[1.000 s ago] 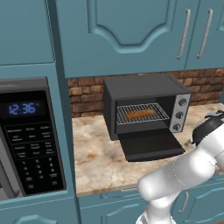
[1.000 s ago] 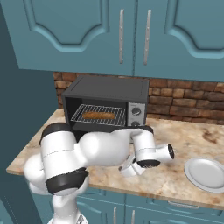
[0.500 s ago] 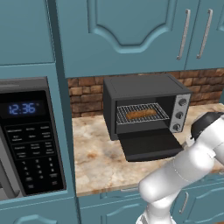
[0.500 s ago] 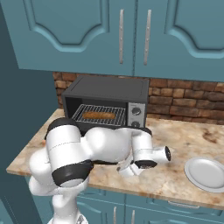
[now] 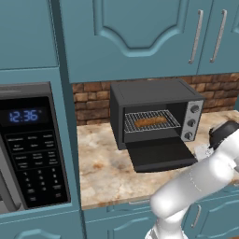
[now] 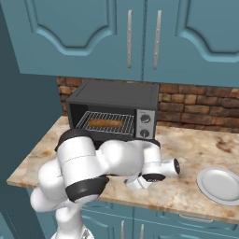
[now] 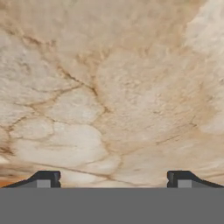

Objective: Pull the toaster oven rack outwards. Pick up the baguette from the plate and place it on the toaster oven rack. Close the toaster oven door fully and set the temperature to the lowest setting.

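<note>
The dark grey toaster oven (image 5: 156, 95) (image 6: 116, 95) stands on the counter against the brick wall. Its door (image 5: 161, 155) hangs open, lying flat in front. Inside, the silver wire rack (image 5: 135, 117) (image 6: 95, 117) carries the golden-brown baguette (image 5: 150, 121) (image 6: 105, 123). Three round knobs (image 5: 191, 122) (image 6: 145, 125) sit on the silver side panel. My gripper (image 6: 136, 183) (image 7: 113, 179) points down at the bare counter, just right of the door's front edge. It is open, with nothing between the fingertips (image 7: 43, 179). In the right base view my arm hides most of the door.
An empty white plate (image 6: 219, 185) lies on the marble counter (image 5: 102, 172) to the right of my hand. A black microwave (image 5: 28, 149) with blue clock digits is built in at the left. Blue cabinets (image 6: 140, 37) hang above the oven.
My hand has sunk slightly toward the counter and drifted a little toward the oven. The oven, rack and baguette have stayed put.
</note>
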Available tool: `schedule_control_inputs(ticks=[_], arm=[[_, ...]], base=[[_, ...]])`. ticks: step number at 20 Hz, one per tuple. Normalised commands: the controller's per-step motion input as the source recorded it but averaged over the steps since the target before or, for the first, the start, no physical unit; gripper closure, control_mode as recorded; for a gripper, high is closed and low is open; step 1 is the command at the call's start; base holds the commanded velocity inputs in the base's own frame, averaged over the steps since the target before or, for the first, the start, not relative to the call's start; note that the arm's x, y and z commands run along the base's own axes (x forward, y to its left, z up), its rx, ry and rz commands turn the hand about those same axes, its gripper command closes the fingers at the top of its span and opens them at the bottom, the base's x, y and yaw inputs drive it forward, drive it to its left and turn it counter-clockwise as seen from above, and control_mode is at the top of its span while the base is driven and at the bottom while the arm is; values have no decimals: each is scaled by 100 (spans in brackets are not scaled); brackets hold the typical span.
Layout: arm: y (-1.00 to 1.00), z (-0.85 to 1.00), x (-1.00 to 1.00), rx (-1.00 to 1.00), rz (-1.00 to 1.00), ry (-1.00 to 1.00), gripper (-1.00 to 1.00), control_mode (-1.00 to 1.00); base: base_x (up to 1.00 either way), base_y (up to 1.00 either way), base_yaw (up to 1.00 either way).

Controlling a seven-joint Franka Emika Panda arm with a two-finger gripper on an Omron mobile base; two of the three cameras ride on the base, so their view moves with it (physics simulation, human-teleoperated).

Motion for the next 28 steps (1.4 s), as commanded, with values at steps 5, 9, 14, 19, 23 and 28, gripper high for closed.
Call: schedule_control_inputs(ticks=[5,9,14,19,23,28], arm=[[1,-26,17,7,1,3,-100,-100],[18,-11,13,7,0,0,-100,-100],[35,-1,0,2,0,0,-100,-100],[65,0,0,0,-1,4,-100,-100],[86,5,0,0,-5,8,-100,-100],[69,58,0,0,-12,3,-100,-100]], base=[[0,0,0],[0,0,0],[0,0,0],[0,0,0],[0,0,0],[0,0,0]])
